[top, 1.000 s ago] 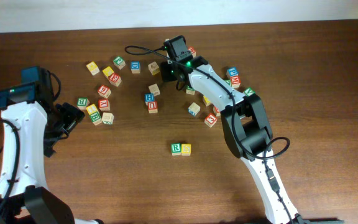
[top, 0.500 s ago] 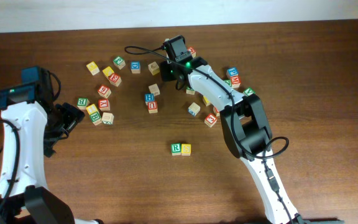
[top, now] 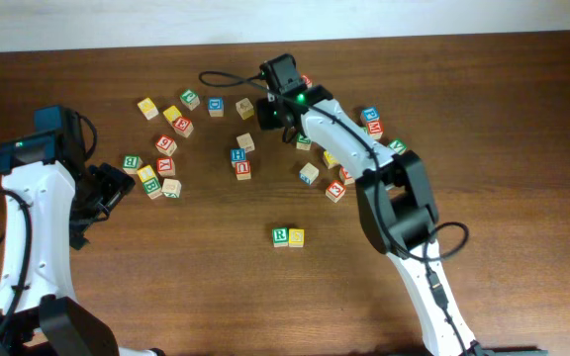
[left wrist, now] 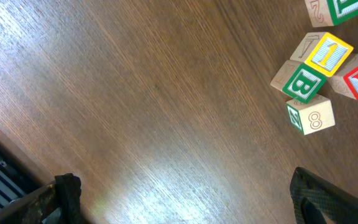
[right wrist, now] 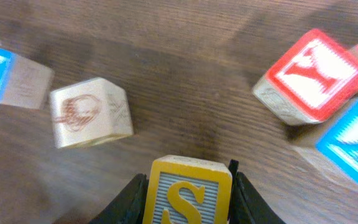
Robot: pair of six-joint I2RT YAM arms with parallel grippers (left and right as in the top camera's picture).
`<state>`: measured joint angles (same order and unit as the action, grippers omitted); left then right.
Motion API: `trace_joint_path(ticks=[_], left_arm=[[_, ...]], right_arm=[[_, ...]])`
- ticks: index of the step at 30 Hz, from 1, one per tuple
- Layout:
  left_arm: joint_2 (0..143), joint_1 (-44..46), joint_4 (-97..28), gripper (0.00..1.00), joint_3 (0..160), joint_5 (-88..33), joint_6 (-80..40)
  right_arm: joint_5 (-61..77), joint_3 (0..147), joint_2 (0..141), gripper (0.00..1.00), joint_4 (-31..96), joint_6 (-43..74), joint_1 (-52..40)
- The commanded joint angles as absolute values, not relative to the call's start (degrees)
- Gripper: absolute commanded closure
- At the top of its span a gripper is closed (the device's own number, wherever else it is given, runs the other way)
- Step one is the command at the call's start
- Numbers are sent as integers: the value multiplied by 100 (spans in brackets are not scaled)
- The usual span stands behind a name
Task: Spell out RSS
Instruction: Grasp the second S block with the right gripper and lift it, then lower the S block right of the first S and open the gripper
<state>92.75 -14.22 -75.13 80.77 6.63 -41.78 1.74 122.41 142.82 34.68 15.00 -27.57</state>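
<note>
From overhead, the right pincer [top: 270,112] hides whatever it holds beneath its own wrist. Only the wrist camera shows the catch: a yellow-bordered S cube [right wrist: 188,180], its lower part cut off by the frame's edge, gripped between the two dark fingers [right wrist: 128,200], which have closed against its sides. Just ahead of that pincer and to its left lies a pale cube [right wrist: 89,112] with a faint reddish drawing too blurred to read. A red Y cube [right wrist: 311,73] sits ahead to its right, beside a blue cube [right wrist: 350,138] that is cut off and smeared.

The R cube [top: 280,235] rests on the tabletop [top: 503,119] well apart from the right pincer, back toward that arm's base. A yellow cube [top: 296,237] touches its side, its letter too small to make out.

The left pincer [left wrist: 185,186] stands spread wide over bare wood, gripping nothing. A green B cube [left wrist: 303,83] and a cube marked 8 [left wrist: 314,116] lie ahead to its right.
</note>
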Motion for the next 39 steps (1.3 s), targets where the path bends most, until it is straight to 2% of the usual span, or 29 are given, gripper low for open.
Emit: trace_joint_path(ticks=[1,12,16,18,20,24,33,39], left_arm=[[9306,-1441,-7505,1,8051,687,-4130],[9306,-1441,-7507,1,8049,687,-4130],[9306,-1441,-7505,1,8051,687,-4130],[9306,-1441,-7505,1,8051,687,-4130],[9306,-1441,-7507,1,8051,687,-4130],[9306,-1441,-7507,1,8051,687,-4130],[9306,-1441,-7507,1,8051,687,-4130],[9306,-1441,-7505,1,8051,687,-4130]], right_arm=[[64,12335,13220,72,3776,1500,-2805],[-10,12335,10503,73,6991,1503,-2644],[-10,12335,10090,74,8101,1503,-2661],[-10,12304,10079,79,8855,1531,-2661],[-3,12132,10090,79,9087,1546,-2661],[-5,11286,10095,79,8906,1693,-2661],[698,8313,10097,79,6718,2067,-2661],[1035,7081,10097,78,5468,2484,-2672]])
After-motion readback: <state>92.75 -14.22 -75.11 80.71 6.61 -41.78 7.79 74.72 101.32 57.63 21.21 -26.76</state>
